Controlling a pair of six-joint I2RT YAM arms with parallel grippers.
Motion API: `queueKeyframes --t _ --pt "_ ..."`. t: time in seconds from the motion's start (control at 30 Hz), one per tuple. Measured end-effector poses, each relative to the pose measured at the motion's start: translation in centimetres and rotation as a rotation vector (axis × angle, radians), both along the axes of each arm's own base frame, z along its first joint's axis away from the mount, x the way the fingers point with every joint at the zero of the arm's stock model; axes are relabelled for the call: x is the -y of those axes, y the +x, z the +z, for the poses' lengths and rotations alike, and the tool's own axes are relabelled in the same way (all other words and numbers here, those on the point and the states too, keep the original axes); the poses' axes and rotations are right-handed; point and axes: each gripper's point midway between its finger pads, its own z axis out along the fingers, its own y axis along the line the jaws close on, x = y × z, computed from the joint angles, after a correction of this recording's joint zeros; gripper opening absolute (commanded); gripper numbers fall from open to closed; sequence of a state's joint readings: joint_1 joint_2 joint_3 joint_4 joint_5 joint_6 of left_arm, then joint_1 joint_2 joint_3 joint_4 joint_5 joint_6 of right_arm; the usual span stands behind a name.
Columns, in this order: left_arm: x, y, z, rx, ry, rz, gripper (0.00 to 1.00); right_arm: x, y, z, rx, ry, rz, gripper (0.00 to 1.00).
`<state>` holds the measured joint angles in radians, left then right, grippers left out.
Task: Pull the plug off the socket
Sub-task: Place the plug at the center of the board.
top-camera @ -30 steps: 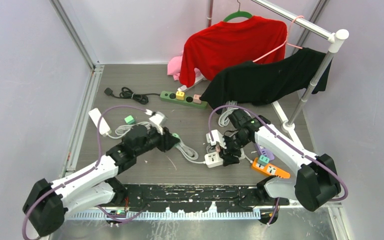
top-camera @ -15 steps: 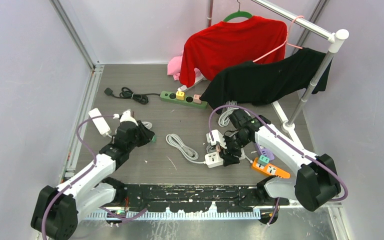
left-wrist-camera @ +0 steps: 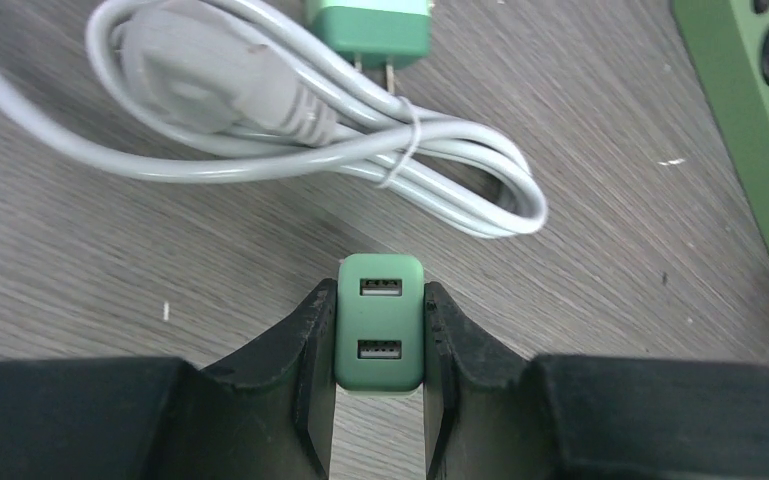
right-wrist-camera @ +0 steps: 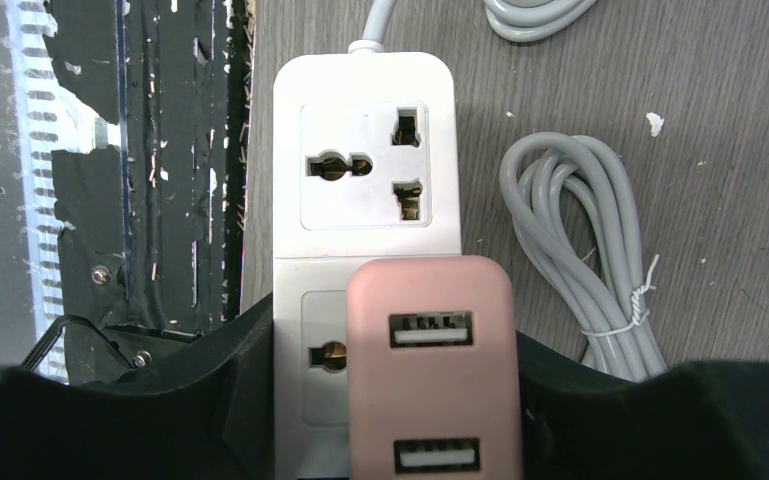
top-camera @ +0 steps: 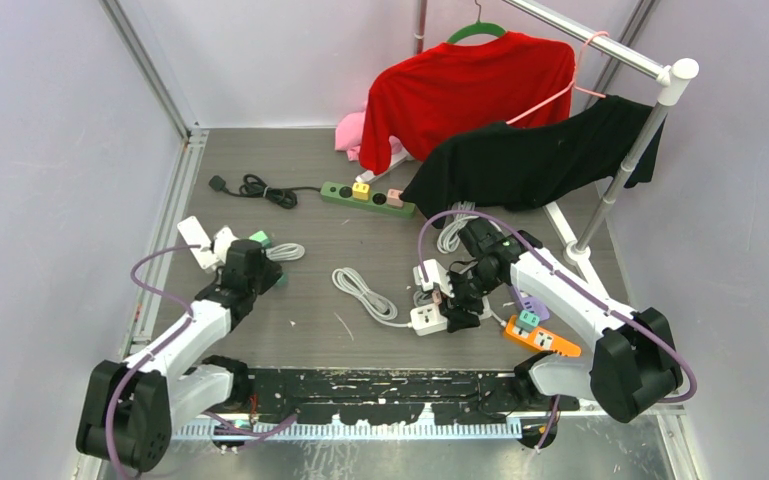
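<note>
Left pincer [left-wrist-camera: 380,300]: easing open on green plug [left-wrist-camera: 380,325], one finger on each side face, USB ports facing the wrist camera. The plug sits between the fingertips, its top poking just past them, and is clear of any socket. It hangs over the table [left-wrist-camera: 600,240] at far left, well apart from the strip [right-wrist-camera: 365,140].

Just beyond the plug lie a tied white cable [left-wrist-camera: 290,120] and a second green adapter [left-wrist-camera: 368,30], lying flat with its prongs bare. The edge of a green power bar [left-wrist-camera: 750,130] shows at right.

Right pincer [right-wrist-camera: 400,345]: part open, straddling the white strip, with fingers [right-wrist-camera: 245,350] pressed against its long sides; it grips the strip. The pink plug [right-wrist-camera: 430,370] is seated in the strip's near socket, between the fingers. The far socket is empty. A grey cable bundle [right-wrist-camera: 580,250] lies beside the strip.
</note>
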<state>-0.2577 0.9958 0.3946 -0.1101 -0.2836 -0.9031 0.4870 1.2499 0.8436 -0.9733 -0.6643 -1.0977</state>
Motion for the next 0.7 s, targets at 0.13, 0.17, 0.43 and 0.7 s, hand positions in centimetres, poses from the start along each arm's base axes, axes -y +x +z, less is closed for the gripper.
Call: queueKeyframes --t 0.13,0.17,0.43,0.7 --pt "-0.9 -0.2 -1.0 -0.056 -0.004 0.049 0.74 0.0 0.0 0.0 0.0 0.0 0.0 0.1" --pt "-0.9 -0.1 -0.9 -0.064 -0.005 0.056 0.79 0.0 0.0 0.0 0.0 -0.001 0.0 0.1" --pt "-0.5 -0.6 1.1 -0.033 -0.049 0.049 0.94 0.0 0.0 0.0 0.0 -0.001 0.0 0.12" --pt "1.6 -1.6 6.1 0.118 -0.18 -0.044 0.94 0.0 0.0 -0.1 -0.004 -0.001 -0.006 0.19"
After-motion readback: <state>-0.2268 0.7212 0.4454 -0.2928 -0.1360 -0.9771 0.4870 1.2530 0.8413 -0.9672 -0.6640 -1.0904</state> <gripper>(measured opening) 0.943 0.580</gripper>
